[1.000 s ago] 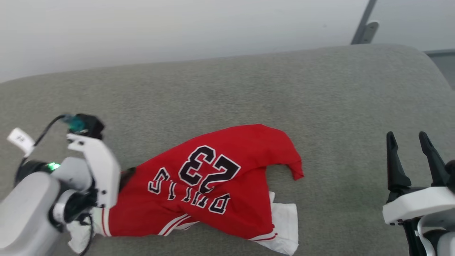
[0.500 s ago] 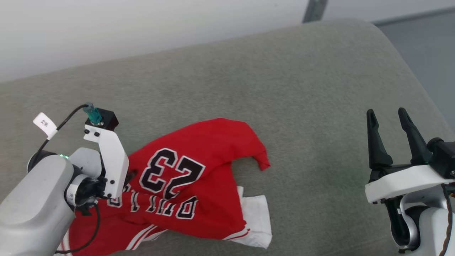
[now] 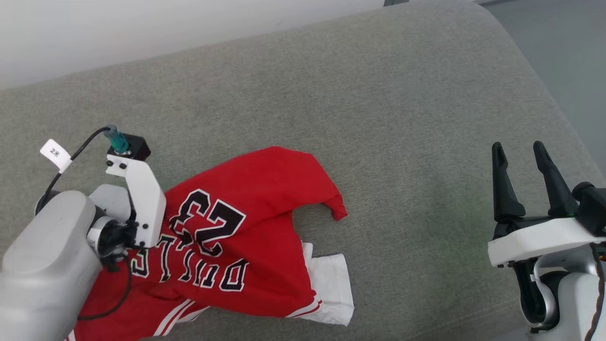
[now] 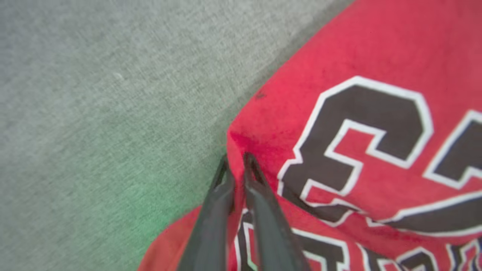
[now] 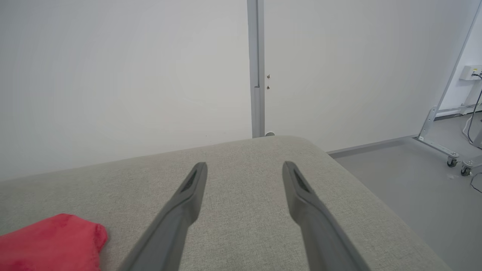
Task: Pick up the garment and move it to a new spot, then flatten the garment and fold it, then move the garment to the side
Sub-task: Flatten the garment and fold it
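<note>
My left gripper (image 4: pixel 235 161) is pressed together on a ridge of red cloth at the garment (image 3: pixel 246 227) edge, just beside the "23" print (image 3: pixel 208 222). The fingers are nearly touching, with a thin fold pinched between them. The garment lies crumpled on the grey cushion (image 3: pixel 402 94), on its left near part, print side up. One white sleeve (image 3: pixel 329 284) pokes out toward the cushion's near edge and a red corner (image 3: pixel 337 210) is flipped up toward the cushion middle. My right gripper (image 3: pixel 517 147) hangs over the cushion's right end, fingers spread, holding nothing and well apart from the cloth. My read is that the pick-up grip is made and the lift to a new spot isn't done yet. The pinch looks shallow, maybe only the edge fold, so a fast lift could pull the cloth out of the fingers. If only one layer is caught, the rest would drag across the cushion and bunch worse, making the flatten step harder. The lower part of the shirt runs toward the cushion's near-left edge under my forearm, and I can't tell how much is off it. Weight hanging there could tug the shirt off the cushion. The black cable (image 3: pixel 111 305) loops over the cloth and could snag it.
</note>
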Tool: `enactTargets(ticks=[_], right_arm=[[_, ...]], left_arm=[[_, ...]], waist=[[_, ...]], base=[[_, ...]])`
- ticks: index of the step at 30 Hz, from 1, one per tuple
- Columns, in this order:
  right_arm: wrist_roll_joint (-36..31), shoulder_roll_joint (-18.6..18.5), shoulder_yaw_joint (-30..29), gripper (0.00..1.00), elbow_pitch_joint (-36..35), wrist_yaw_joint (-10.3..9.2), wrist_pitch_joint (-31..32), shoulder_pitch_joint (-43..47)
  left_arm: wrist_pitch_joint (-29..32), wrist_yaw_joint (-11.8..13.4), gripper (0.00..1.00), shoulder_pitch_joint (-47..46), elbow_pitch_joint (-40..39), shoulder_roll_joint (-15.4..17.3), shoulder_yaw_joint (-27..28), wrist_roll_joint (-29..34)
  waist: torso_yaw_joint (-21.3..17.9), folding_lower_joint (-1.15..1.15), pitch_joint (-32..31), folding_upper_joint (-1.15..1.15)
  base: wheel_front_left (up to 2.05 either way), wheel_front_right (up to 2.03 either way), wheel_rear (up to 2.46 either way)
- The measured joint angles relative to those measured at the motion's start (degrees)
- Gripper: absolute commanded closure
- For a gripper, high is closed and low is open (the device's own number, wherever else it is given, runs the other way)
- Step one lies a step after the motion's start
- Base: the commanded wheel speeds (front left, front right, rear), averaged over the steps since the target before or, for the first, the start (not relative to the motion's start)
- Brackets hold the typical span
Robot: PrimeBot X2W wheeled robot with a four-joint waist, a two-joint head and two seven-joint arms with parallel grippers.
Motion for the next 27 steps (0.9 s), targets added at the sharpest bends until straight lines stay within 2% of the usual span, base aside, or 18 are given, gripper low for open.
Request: enactTargets(ticks=[4,15,20,21,23,27], right_arm=[[0.02,0.00,-0.38,0.00,0.59,0.00,-0.43,-0.12],[0.05,0.00,0.15,0.00,0.96,0.00,-0.41,-0.93],[0.05,0.00,0.74,0.00,1.36,0.00,-0.41,-1.29],[0.05,0.00,0.92,0.00,1.52,0.00,-0.40,-1.33],[0.05,0.00,1.23,0.00,1.59,0.00,-0.38,-1.35],[-0.07,0.00,2.13,0.00,1.77,0.00,0.11,-1.29]], left_arm=[[-3.57,-0.29,1.00,-1.80,1.81,-0.65,0.86,0.08],[-14.23,-0.05,1.00,-9.19,8.02,1.12,2.98,2.89],[-16.61,-0.25,1.00,-10.77,12.50,0.38,2.68,4.05],[-16.57,-0.34,0.64,-10.78,13.35,-0.20,2.66,3.81],[-16.51,-0.55,0.02,-10.77,14.05,-0.73,2.64,3.55],[-17.08,-1.44,0.00,-10.78,15.72,-2.42,2.91,1.90]], waist=[[0.80,0.00,0.11,0.00],[2.33,0.00,0.54,0.00],[2.63,0.00,0.66,0.00],[2.73,0.00,0.59,0.00],[2.84,0.00,0.51,0.00],[3.68,0.00,-0.02,0.00]], base=[[0.00,0.00,0.00],[0.00,0.00,0.00],[0.00,0.00,0.00],[0.00,0.00,0.00],[0.00,0.00,0.00],[0.00,0.00,0.00]])
